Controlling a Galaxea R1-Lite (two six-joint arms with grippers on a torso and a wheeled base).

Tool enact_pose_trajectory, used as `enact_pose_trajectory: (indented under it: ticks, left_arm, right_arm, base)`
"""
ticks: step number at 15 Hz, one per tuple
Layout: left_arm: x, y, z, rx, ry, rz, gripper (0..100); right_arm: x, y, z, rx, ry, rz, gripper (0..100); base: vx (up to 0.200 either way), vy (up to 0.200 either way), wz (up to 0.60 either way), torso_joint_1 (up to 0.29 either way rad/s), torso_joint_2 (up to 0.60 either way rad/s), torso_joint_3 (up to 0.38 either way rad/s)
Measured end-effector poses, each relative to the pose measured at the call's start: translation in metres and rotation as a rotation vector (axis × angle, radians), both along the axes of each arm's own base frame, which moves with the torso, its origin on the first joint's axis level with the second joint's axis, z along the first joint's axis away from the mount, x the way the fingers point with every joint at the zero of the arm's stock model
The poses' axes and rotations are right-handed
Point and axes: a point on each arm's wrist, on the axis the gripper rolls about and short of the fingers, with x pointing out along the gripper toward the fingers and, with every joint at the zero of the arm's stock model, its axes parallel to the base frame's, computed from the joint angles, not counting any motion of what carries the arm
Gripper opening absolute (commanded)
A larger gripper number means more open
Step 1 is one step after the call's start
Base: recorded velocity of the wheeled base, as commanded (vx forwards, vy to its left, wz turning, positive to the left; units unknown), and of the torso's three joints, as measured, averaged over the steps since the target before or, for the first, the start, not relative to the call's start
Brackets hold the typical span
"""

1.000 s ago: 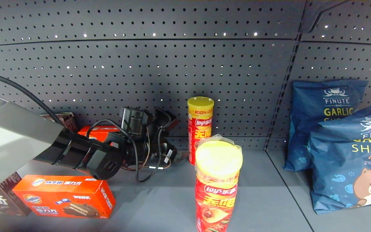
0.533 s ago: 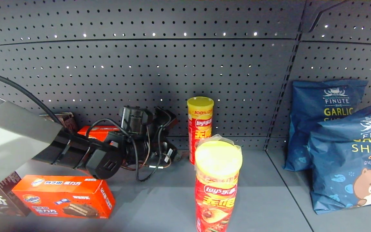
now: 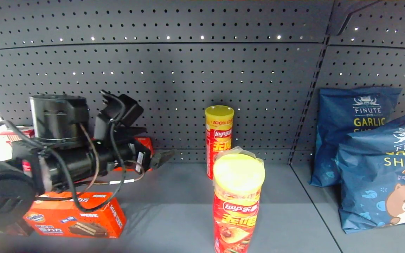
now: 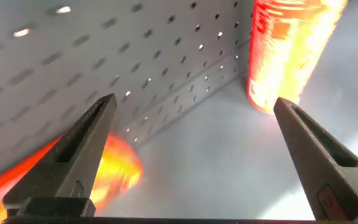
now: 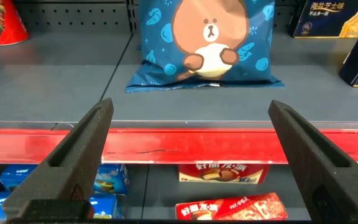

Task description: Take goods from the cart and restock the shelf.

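Two red chip cans with yellow lids stand on the grey shelf (image 3: 188, 211): the rear can (image 3: 218, 140) by the pegboard, the front can (image 3: 238, 200) near the edge. My left gripper (image 3: 162, 158) hovers low over the shelf to the left of the rear can, apart from it. It is open (image 4: 194, 102) with nothing between the fingers; the rear can (image 4: 291, 50) lies ahead of it. An orange box (image 3: 144, 146) sits behind the left gripper, partly hidden. My right gripper (image 5: 191, 104) is open and empty in front of the shelf holding a blue bear bag (image 5: 207, 43).
An orange cake box (image 3: 79, 218) lies at the front left of the shelf. Blue chip bags (image 3: 381, 168) lean at the right, past the shelf divider. The pegboard back wall (image 3: 188, 77) is close behind. A red shelf-edge strip (image 5: 185, 146) has boxes below it.
My left arm has drawn back to the left and nearer the camera, away from the rear can. The cans and boxes have not moved.
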Motion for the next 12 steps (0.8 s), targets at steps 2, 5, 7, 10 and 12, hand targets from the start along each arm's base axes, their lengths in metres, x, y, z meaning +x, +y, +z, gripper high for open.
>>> enact_pose_trajectory:
  ticks: [2,5,7,10,12]
  left_arm:
    - [-0.032,0.014,0.008,-0.009,-0.031,0.016,100]
    - [-0.072,0.031,0.012,-0.008,-0.074,0.074,100]
    - [-0.106,0.043,0.009,-0.006,-0.086,0.099,100]
    - [-0.148,0.058,-0.006,0.014,-0.035,0.115,100]
    - [-0.160,0.063,-0.003,-0.016,-0.069,0.121,100]
  right_arm:
    - [0.000,0.000,0.000,0.000,0.000,0.000,100]
    - [0.000,0.001,0.000,-0.003,0.000,0.031,100]
    - [0.000,0.001,0.000,-0.006,0.001,0.043,100]
    - [-0.002,0.001,0.021,0.019,-0.038,0.052,100]
    - [-0.003,0.001,0.075,0.022,-0.097,0.094,100]
  base:
    - [0.000,0.000,0.00,0.000,0.00,0.000]
    - [0.000,0.000,0.00,0.000,0.00,0.000]
    - [0.000,0.000,0.00,0.000,0.00,0.000]
    - [0.000,0.000,0.00,0.000,0.00,0.000]
    - [0.000,0.000,0.00,0.000,0.00,0.000]
